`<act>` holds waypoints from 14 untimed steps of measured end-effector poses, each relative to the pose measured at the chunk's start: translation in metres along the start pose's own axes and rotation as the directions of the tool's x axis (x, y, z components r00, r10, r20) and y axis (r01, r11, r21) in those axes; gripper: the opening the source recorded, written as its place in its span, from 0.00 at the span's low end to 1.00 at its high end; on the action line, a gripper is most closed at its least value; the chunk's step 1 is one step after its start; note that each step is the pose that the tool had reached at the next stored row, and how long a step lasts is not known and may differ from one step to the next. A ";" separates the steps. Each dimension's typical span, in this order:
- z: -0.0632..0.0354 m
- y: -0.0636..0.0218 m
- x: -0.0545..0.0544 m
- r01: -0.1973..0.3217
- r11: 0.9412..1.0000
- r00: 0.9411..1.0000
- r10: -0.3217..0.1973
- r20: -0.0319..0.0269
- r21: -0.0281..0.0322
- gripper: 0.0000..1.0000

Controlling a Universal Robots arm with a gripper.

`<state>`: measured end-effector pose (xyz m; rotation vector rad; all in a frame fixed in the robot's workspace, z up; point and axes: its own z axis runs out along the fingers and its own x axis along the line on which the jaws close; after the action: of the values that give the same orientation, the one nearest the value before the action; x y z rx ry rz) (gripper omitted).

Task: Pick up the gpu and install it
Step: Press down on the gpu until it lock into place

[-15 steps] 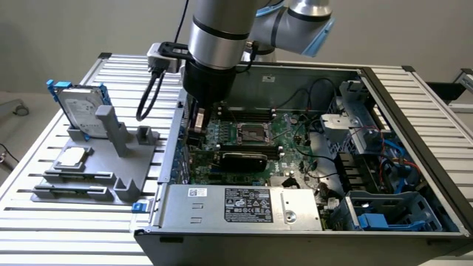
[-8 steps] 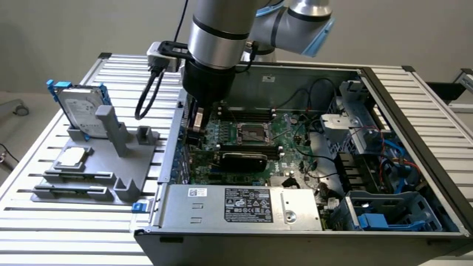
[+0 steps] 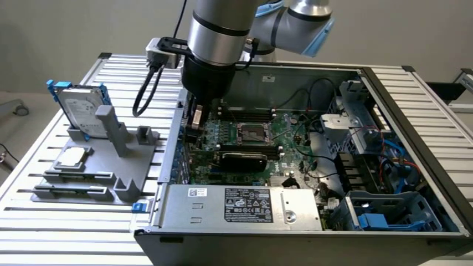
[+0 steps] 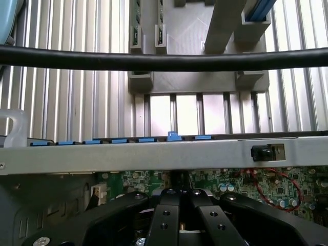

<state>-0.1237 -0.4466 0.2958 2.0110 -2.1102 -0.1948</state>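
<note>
The jaws are pressed together, and in the wrist view nothing can be made out between the black fingertips of the gripper (image 4: 179, 199). In the exterior view the gripper (image 3: 198, 119) hangs low inside the open computer case (image 3: 384, 94), close to the case wall on that view's left and over the edge of the motherboard (image 3: 296, 133). The gpu (image 3: 241, 160) is not in the grip. It sits on the board at about 4 o'clock from the gripper and a little apart from it, black shroud showing (whether it is fully home in its slot I cannot tell).

By this layout, picking up looks done and the work stands at the install end. Any move from here calls for keeping clear of the case wall and of the black cable (image 4: 164, 61) looping off the wrist.

Outside the case, at its 9 o'clock, the grey tray (image 3: 126, 188) holds the hard drive (image 3: 76, 108) and the processor chip (image 3: 72, 158).
</note>
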 end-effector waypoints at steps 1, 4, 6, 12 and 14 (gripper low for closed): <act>0.0000 0.0000 0.000 -0.001 1.000 1.000 0.001 0.000 -0.001 0.11; -0.0001 -0.0001 0.000 -0.004 1.000 1.000 0.004 -0.003 -0.002 0.11; -0.0001 -0.0001 0.000 -0.006 1.000 1.000 0.006 -0.004 -0.002 0.11; 0.0003 -0.0001 0.000 -0.010 1.000 1.000 0.010 -0.006 -0.002 0.11; 0.0009 -0.0002 0.000 -0.011 1.000 1.000 0.011 -0.007 -0.002 0.11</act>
<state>-0.1238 -0.4466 0.2948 1.9959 -2.1153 -0.1883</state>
